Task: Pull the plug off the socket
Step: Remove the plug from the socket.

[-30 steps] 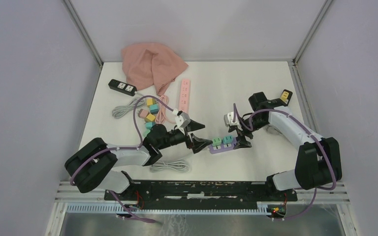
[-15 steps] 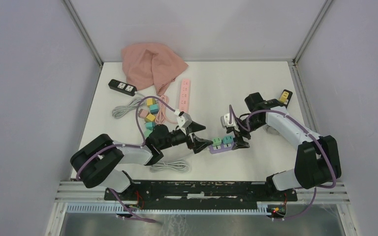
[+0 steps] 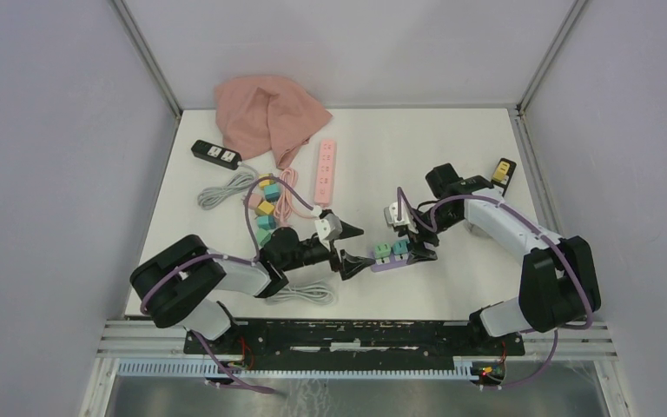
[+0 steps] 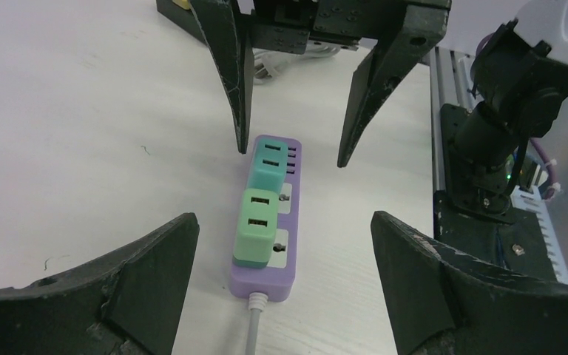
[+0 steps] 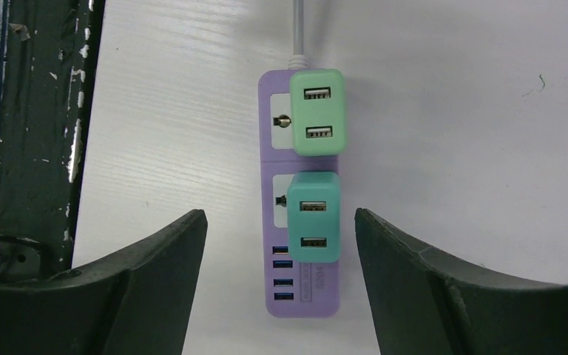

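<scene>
Two plugs seated in the purple socket strip (image 5: 285,292), which lies near-centre on the bench (image 3: 452,156): pale green plug (image 5: 318,111) at the cord end, teal plug (image 5: 313,216) beside it. Right pincer (image 5: 279,214) spread, fingers flanking the teal plug, not touching. Left pincer (image 4: 281,222) spread wide, empty, just left of the cord end.

Purple strip (image 5: 274,159) lies flat, near-centre, long axis left-right, right end slightly farther. Two sockets, both occupied. Four blue USB ports at right end. Pale cord (image 5: 298,29) leaves left end.

Light green plug (image 5: 318,111): boxy, two USB slots on top, seated in left socket beside cord end.

Teal plug (image 5: 314,216): same shape, seated in right socket, just beside green plug, thin gap between.

Both upright, overhanging strip's far edge.
</scene>
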You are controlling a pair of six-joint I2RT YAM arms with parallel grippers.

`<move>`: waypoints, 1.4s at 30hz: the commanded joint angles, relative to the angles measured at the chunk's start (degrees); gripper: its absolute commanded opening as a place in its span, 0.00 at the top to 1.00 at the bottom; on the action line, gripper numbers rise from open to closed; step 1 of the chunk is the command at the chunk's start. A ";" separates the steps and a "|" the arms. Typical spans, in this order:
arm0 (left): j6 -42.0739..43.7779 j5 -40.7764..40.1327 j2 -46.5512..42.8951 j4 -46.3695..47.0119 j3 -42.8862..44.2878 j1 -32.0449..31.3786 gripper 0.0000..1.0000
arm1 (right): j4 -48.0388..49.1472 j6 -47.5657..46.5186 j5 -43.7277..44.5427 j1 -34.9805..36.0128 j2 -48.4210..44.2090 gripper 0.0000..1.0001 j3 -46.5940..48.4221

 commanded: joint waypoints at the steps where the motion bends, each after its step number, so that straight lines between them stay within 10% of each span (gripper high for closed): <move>1: 6.33 0.47 1.54 -0.61 1.79 -0.82 0.08 | 3.65 3.42 2.67 1.11 0.60 0.22 -0.73; 27: 14.41 -4.23 14.56 0.38 8.26 -4.06 0.21 | 9.33 5.64 9.10 5.13 0.83 0.79 -2.10; 42: 15.42 -3.51 19.11 -4.13 12.78 -4.38 0.44 | 7.83 5.75 7.74 5.61 1.11 0.90 -1.23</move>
